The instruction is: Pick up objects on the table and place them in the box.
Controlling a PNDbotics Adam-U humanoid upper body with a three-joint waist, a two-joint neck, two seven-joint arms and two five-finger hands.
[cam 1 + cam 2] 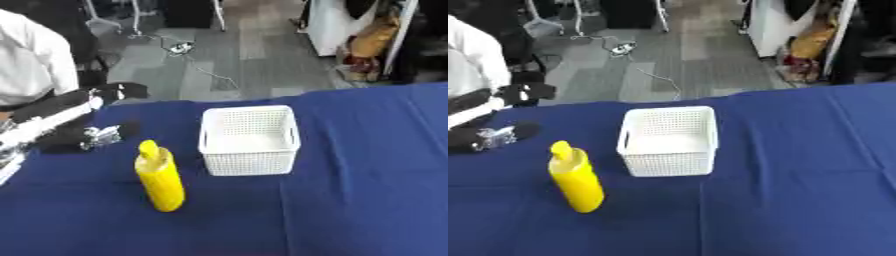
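Observation:
A yellow squeeze bottle (160,180) stands upright on the blue table (367,190), left of centre. Just to its right sits a white perforated plastic box (249,140) with nothing showing inside. My left arm comes in from the left edge, and my left hand (94,136) lies low over the table behind and to the left of the bottle. Its fingers are stretched out towards the right, they hold nothing, and a gap separates them from the bottle. My right hand shows in neither view.
A person in white (31,60) stands at the table's far left corner. The dark shape at the far edge is a finger of my left hand. Beyond the table lie grey floor, a cable and furniture.

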